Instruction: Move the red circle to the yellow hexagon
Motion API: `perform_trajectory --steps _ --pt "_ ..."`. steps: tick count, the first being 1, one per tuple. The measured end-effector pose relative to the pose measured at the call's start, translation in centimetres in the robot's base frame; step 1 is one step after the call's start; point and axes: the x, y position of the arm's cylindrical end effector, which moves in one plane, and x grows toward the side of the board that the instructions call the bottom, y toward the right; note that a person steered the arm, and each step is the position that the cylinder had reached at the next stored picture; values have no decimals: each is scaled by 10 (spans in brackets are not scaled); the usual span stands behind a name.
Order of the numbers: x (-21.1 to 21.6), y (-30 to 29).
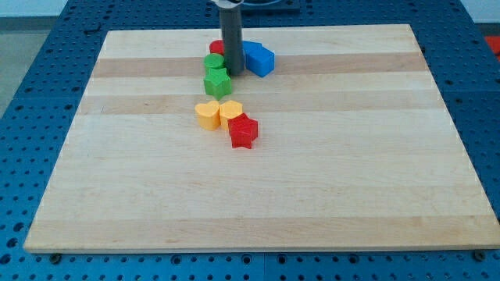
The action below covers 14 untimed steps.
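The red circle (216, 47) lies near the view's top, only its right edge hidden behind my rod. My tip (233, 74) rests on the board just right of the green circle (213, 62) and the green star (217, 81), and left of the blue block (258, 59). Two yellow blocks touch each other lower down. The right one (231, 112) looks like the hexagon and the left one (207, 115) like a heart. A red star (243, 131) touches the right yellow block from below.
The wooden board (351, 172) lies on a blue perforated table (31, 94). All the blocks sit in a column left of the board's centre, in its upper half.
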Motion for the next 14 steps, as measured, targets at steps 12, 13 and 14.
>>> perform_trajectory --steps 12,13,14 --pt "-2 27" --pt "-2 52" --pt "7 59"
